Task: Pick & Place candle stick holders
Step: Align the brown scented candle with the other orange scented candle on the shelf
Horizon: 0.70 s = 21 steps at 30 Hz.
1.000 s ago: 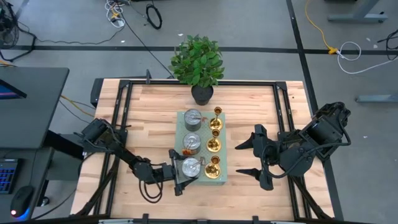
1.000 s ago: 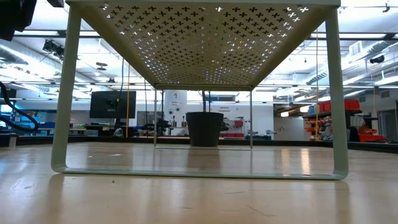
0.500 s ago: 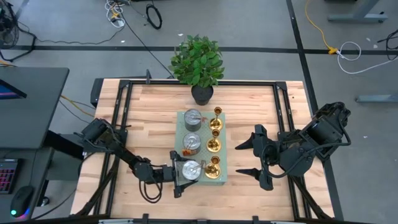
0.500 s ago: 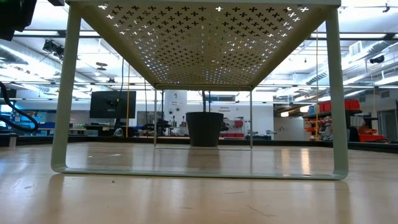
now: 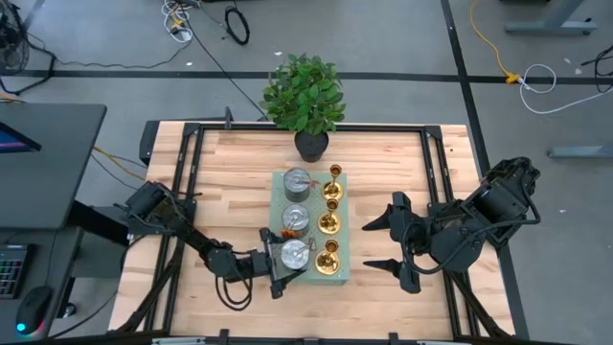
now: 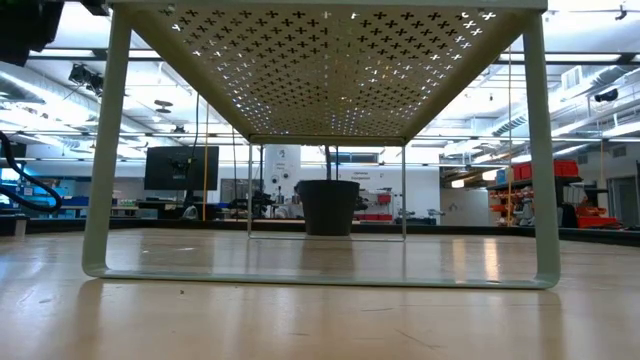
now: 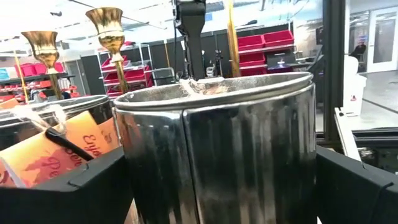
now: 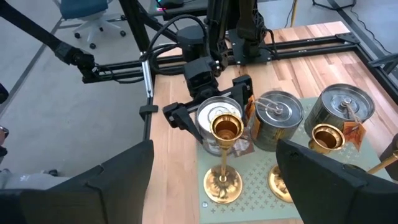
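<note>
Silver holder framed by open left gripper

Silver holder stands on the green board, nearest the table's front edge. Left gripper sits wide open around it, gripping nothing yet. To grasp well, close squarely on its sides, avoiding the neighbouring holder. Right gripper waits open and empty, beside the board.

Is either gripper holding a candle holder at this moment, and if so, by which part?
Nothing is held. The left gripper has its open fingers either side of the nearest silver holder, not closed on it. The right gripper is open and empty.

Wood table, green perf board, plant
</note>
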{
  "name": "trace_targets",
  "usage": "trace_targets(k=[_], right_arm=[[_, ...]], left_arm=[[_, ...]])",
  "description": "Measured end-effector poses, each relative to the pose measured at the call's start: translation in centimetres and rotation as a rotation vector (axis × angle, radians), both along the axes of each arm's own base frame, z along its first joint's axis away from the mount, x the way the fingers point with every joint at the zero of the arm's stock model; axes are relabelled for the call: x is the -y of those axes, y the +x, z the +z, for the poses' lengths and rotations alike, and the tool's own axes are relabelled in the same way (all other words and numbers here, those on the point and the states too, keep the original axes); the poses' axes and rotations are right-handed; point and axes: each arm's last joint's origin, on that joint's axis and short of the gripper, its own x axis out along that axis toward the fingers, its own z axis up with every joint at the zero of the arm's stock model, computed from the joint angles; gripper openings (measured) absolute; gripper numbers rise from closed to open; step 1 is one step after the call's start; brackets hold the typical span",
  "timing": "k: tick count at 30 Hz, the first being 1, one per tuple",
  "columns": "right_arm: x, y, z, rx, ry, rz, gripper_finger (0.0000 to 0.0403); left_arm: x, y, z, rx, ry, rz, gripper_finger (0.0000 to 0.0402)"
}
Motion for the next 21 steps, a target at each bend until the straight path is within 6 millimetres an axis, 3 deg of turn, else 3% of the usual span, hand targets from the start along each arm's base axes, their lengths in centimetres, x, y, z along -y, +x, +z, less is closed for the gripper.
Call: trace_targets(k=[9,21], right_arm=[[0.0,0.0,0.0,0.0,0.002,0.0,0.034],[0.01,0.0,-0.01,-0.001,-0.001,0.001,0.034]], left_arm=[[-0.53,0.38,-0.05,0.007,-0.037,0.004,0.04],[0.28,-0.33,-0.04,-0.01,-0.022,0.044,0.04]])
